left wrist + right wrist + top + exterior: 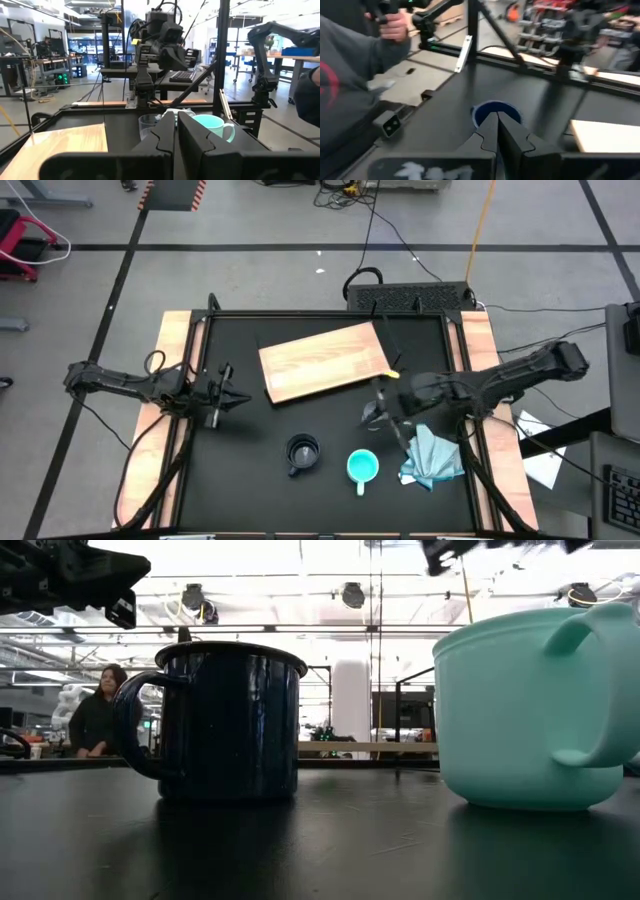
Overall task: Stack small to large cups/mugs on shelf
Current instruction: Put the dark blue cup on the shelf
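The turquoise mug (362, 467) stood nearest the front edge of the black surface (250, 480), at about 5 o'clock from the middle. Just beside it, at 9 o'clock from it, stood the black mug (302, 451), apart from it and upright. A light-blue cloth (432, 458) lay at 3 o'clock from the turquoise mug.

The right gripper (381, 409) hung over the surface above the cloth's far side, and its fingers (492, 131) were pressed together with nothing between them. The small glass cup (148, 123) showed in the left wrist view, standing near the turquoise mug.

The left gripper (236, 398) waited at 9 o'clock by the left edge, fingers (170, 131) closed tight and empty.

Farther back, the wooden shelf (325, 360) lay flat and tilted at 12 o'clock. A person (97, 712) stood in the room behind.
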Robot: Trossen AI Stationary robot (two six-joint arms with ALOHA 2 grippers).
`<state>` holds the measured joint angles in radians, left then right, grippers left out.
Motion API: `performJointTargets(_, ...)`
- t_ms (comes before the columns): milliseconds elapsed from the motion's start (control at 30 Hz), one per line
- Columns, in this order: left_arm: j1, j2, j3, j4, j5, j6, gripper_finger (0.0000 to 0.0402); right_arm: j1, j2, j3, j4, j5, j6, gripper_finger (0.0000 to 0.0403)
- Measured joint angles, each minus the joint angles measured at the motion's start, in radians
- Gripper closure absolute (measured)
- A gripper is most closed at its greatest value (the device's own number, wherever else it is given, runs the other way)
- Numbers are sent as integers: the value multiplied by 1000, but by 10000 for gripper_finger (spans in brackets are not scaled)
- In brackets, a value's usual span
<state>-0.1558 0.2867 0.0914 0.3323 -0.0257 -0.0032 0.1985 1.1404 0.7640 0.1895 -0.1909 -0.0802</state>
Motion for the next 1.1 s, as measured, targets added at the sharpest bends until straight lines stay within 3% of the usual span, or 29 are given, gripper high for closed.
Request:
performJointTargets(267,0,0,0,-3,-56,-54,378,-69,234,200,-92,-102,48,403)
performJointTargets(500,0,0,0,-18,-55,-38,378,-115,338,336,-258,-131,13,403)
performJointTargets(667,0,0,0,-23,-55,-27,378,-140,404,401,-269,-127,45,399)
performJointTargets(900,0,0,0,-27,-57,-9,378,-133,483,493,-312,-180,48,367)
performJointTargets(1100,0,0,0,-59,-71,2,378,-79,563,613,-477,-184,-87,339)
